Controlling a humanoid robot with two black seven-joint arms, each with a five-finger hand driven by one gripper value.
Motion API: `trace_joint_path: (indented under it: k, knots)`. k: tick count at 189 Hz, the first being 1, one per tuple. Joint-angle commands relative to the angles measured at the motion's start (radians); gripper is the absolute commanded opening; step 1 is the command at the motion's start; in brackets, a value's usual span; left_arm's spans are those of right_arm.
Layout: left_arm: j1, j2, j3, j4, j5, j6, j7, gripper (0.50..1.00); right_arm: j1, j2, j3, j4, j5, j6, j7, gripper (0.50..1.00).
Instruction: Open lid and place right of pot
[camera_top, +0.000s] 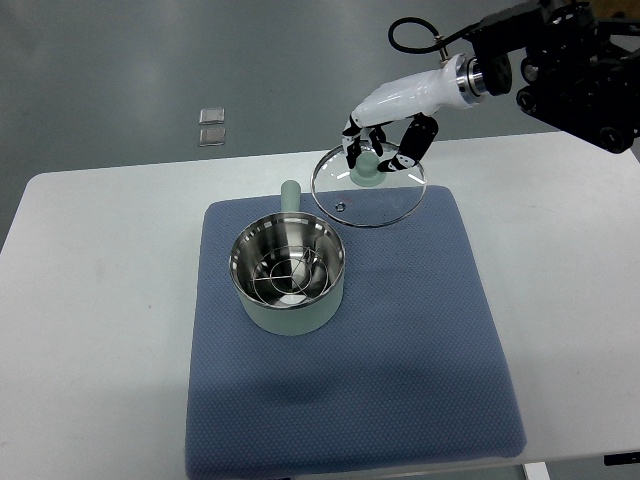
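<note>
A pale green pot (288, 275) with a shiny steel inside stands uncovered on the blue mat (400, 340), its handle (290, 194) pointing away from me. My right hand (380, 135) comes in from the upper right and is shut on the pale green knob (367, 172) of the round glass lid (368, 187). It holds the lid tilted, up and to the right of the pot, over the mat's far edge. The left hand is out of sight.
The mat lies on a white table (100, 300). Two small clear packets (211, 126) lie on the grey floor beyond the table's far edge. The black right arm (570, 60) reaches in at the top right.
</note>
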Motion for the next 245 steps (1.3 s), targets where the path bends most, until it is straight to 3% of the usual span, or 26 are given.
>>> trace_joint_path:
  k: [1, 66, 73, 76, 77, 78, 79, 80, 81, 82, 83, 84, 85, 86, 90, 105, 133, 159, 179, 212, 222, 245]
  knots:
    - [0.0, 0.0, 0.0, -0.001, 0.0, 0.0, 0.0, 1.0, -0.052, -0.041, 0.002, -0.001, -0.002, -0.009, 0.0, 0.5]
    - [0.003, 0.0, 0.0, -0.002, 0.0, 0.001, 0.0, 1.0, -0.228, -0.05, 0.003, -0.04, 0.001, -0.14, 0.0, 0.5]
    - [0.003, 0.0, 0.0, -0.002, 0.0, 0.001, 0.0, 1.0, -0.237, -0.05, 0.005, -0.04, 0.001, -0.149, 0.0, 0.578]
    - [0.003, 0.0, 0.0, -0.002, 0.0, 0.001, 0.0, 1.0, -0.245, -0.05, 0.005, -0.041, 0.001, -0.156, 0.0, 0.655]
    - [0.003, 0.0, 0.0, -0.002, 0.0, 0.001, 0.0, 1.0, -0.245, -0.05, 0.005, -0.041, 0.001, -0.156, 0.0, 0.656]
    - [0.003, 0.0, 0.0, -0.004, 0.0, 0.001, 0.0, 1.0, -0.248, -0.05, 0.005, -0.041, 0.003, -0.16, 0.0, 0.704]
    - [0.003, 0.0, 0.0, -0.004, 0.0, 0.001, 0.0, 1.0, -0.248, -0.05, 0.005, -0.041, 0.003, -0.16, 0.0, 0.705]
    - [0.003, 0.0, 0.0, -0.004, 0.0, 0.003, 0.0, 1.0, -0.253, -0.049, 0.005, -0.041, 0.003, -0.164, 0.0, 0.755]
    - [0.003, 0.0, 0.0, -0.004, 0.0, 0.003, 0.0, 1.0, -0.253, -0.049, 0.005, -0.041, 0.003, -0.164, 0.0, 0.756]
    - [0.003, 0.0, 0.0, -0.004, 0.0, 0.002, 0.0, 1.0, -0.256, -0.049, 0.006, -0.041, 0.003, -0.169, 0.0, 0.806]
    - [0.003, 0.0, 0.0, -0.004, 0.0, 0.001, 0.0, 1.0, -0.256, -0.049, 0.006, -0.041, 0.003, -0.169, 0.0, 0.807]
    - [0.003, 0.0, 0.0, -0.004, 0.0, 0.003, 0.0, 1.0, -0.259, -0.047, 0.006, -0.041, 0.004, -0.175, 0.0, 0.854]
    - [0.003, 0.0, 0.0, -0.004, 0.0, 0.003, 0.0, 1.0, -0.259, -0.047, 0.006, -0.041, 0.004, -0.175, 0.0, 0.854]
    - [0.003, 0.0, 0.0, -0.004, 0.0, 0.003, 0.0, 1.0, -0.262, -0.046, 0.006, -0.043, 0.007, -0.178, 0.0, 0.901]
    - [0.003, 0.0, 0.0, -0.004, 0.0, 0.003, 0.0, 1.0, -0.266, -0.044, 0.011, -0.043, 0.018, -0.189, 0.0, 0.94]
    - [0.003, 0.0, 0.0, -0.004, 0.0, 0.003, 0.0, 1.0, -0.285, -0.045, 0.063, -0.043, 0.098, -0.215, 0.0, 0.94]
    - [0.005, 0.0, -0.002, -0.004, -0.002, 0.003, 0.0, 1.0, -0.305, -0.029, 0.18, -0.092, 0.245, -0.196, 0.0, 0.938]
    - [0.005, 0.0, -0.002, -0.004, -0.002, 0.003, 0.0, 1.0, -0.369, 0.011, 0.261, -0.144, 0.544, -0.092, 0.0, 0.938]
    - [0.005, 0.0, 0.0, -0.005, -0.002, 0.005, -0.002, 1.0, -0.44, 0.069, 0.33, -0.182, 0.831, -0.089, -0.215, 0.94]
    - [0.009, 0.0, 0.0, -0.01, -0.002, 0.003, -0.002, 1.0, -0.546, 0.119, 0.516, -0.198, 1.308, -0.077, -0.44, 0.938]
    - [0.009, 0.0, 0.0, -0.01, -0.002, 0.003, 0.0, 1.0, -0.581, 0.134, 0.534, -0.195, 1.406, -0.083, -0.468, 0.94]
    - [0.009, 0.0, 0.0, -0.01, -0.002, 0.003, 0.002, 1.0, -0.598, 0.174, 0.551, -0.199, 1.437, -0.095, -0.454, 0.94]
